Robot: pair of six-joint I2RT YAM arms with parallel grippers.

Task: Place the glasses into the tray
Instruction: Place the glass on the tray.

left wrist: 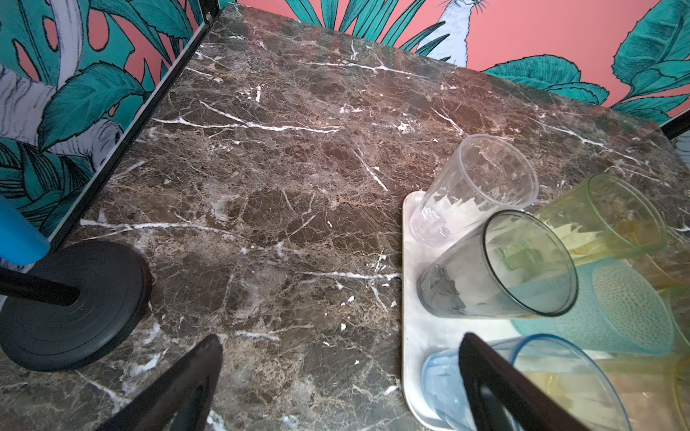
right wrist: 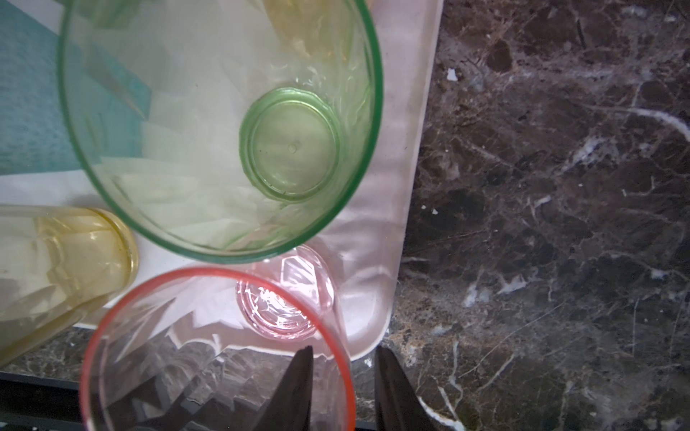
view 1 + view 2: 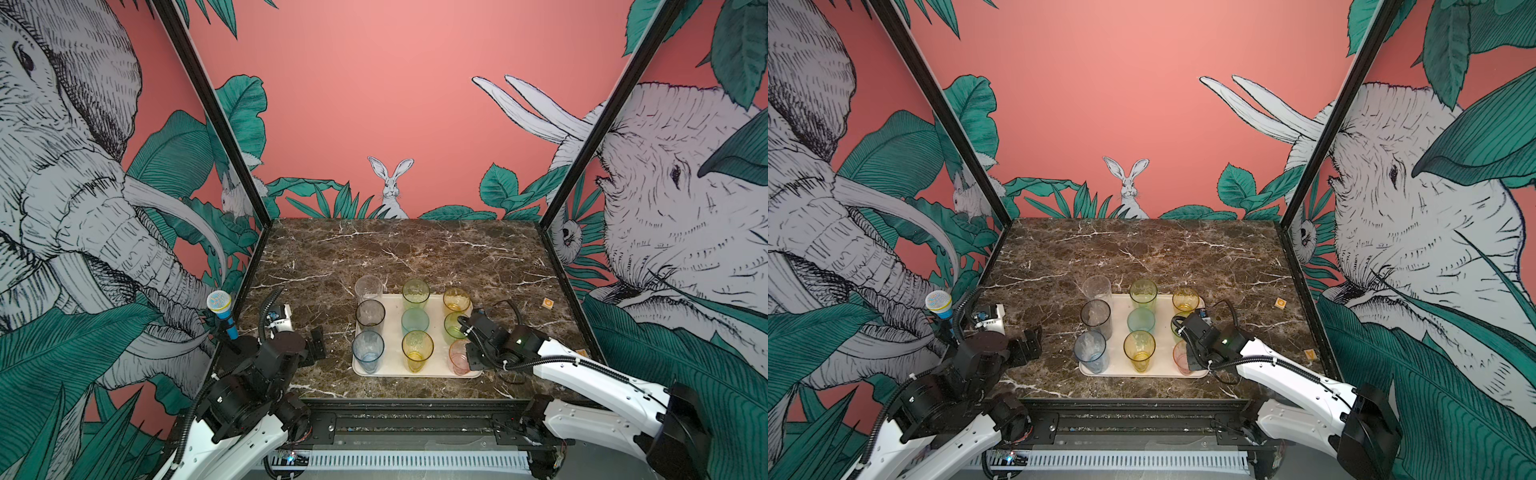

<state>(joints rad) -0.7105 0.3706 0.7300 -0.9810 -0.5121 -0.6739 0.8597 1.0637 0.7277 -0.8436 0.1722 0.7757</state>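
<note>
Tumbler of translucent pink (image 2: 224,336) stands in near right corner of flat cream tray (image 2: 392,186); right gripper (image 2: 343,350), jaws parted, straddles its rim, probably releasing; left gripper (image 1: 341,337) open, empty.

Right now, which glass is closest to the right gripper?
The pink glass at the tray's near right corner: the right gripper's jaws straddle its rim; the green glass stands just beyond.

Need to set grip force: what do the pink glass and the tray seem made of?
Pink glass: probably thin tinted plastic, glossy; see-through faceted walls and a moulded ring base. Tray: looks like cream plastic or melamine, satin finish; soft sheen, rounded moulded rim.
</note>
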